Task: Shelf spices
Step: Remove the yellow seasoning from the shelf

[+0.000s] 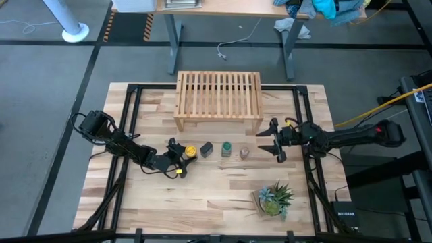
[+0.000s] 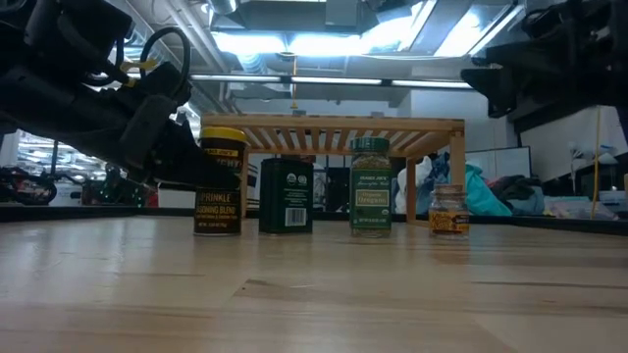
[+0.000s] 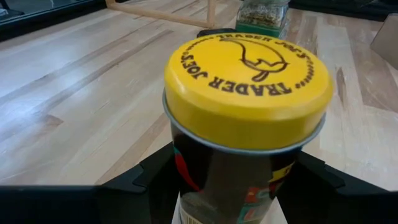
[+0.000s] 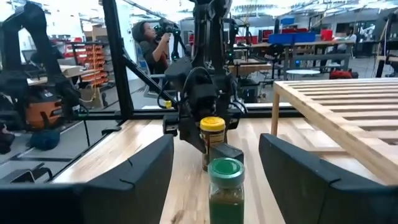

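Observation:
The four spices stand in a row on the tabletop in front of the shelf (image 1: pixel 218 98). They are the yellow-lidded jar (image 1: pixel 190 150), the black tin (image 1: pixel 206 148), the green-lidded jar (image 1: pixel 226 148) and the tiny grey-topped jar (image 1: pixel 244 153). My left gripper (image 1: pixel 181 156) is at the row's left end, shut on the yellow-lidded jar (image 3: pixel 249 81). My right gripper (image 1: pixel 273 140) hangs open above the table, right of the tiny jar. It faces along the row, with the green-lidded jar (image 4: pixel 225 183) straight ahead. My left gripper holds the yellow-lidded jar by its dark body (image 3: pixel 186 168) just below the lid, pinched between the two fingers (image 3: pixel 149 180), one on each side. The fingers come nearly level from the table's left side. The jar stands upright with its base (image 2: pixel 218 230) on the table.
A small potted green plant (image 1: pixel 273 199) sits near the table's near right corner. The shelf's slatted top (image 4: pixel 348 106) is bare. A black frame rail (image 1: pixel 128 135) runs along each side of the table. A person (image 4: pixel 149 43) sits in the room beyond.

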Controlling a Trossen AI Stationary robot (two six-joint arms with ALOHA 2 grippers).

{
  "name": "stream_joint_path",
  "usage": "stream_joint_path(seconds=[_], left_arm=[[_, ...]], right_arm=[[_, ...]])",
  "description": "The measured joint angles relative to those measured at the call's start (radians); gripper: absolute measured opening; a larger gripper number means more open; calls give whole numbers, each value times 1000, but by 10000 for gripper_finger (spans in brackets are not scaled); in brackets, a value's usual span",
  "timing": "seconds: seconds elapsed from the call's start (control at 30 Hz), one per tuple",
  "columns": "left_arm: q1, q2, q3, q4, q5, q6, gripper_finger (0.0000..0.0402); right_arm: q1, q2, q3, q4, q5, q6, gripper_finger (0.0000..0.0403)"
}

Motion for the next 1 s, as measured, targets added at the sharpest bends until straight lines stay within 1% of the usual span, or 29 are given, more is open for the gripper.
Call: stream_joint_path(seconds=[0.1, 0.23, 0.37, 0.53, 0.77, 0.83, 1.0], left_arm=[[0, 0, 0, 2, 0, 1, 214], [0, 0, 0, 3, 0, 0, 214], [0, 0, 0, 3, 0, 0, 214], [0, 0, 0, -1, 0, 0, 214], [0, 0, 0, -2, 0, 0, 214], [0, 0, 0, -2, 0, -1, 214], [0, 0, 0, -2, 0, -5, 214]], right_arm=[[33, 0, 0, -27, 41, -21, 243], [49, 0, -1, -76, 107, -30, 243], [48, 0, -1, -93, 118, -29, 243], [48, 0, -1, -139, 110, -41, 243], [48, 0, -2, -147, 106, -59, 243], [48, 0, -4, -148, 87, -56, 243], [48, 0, -4, -121, -11, -33, 243]])
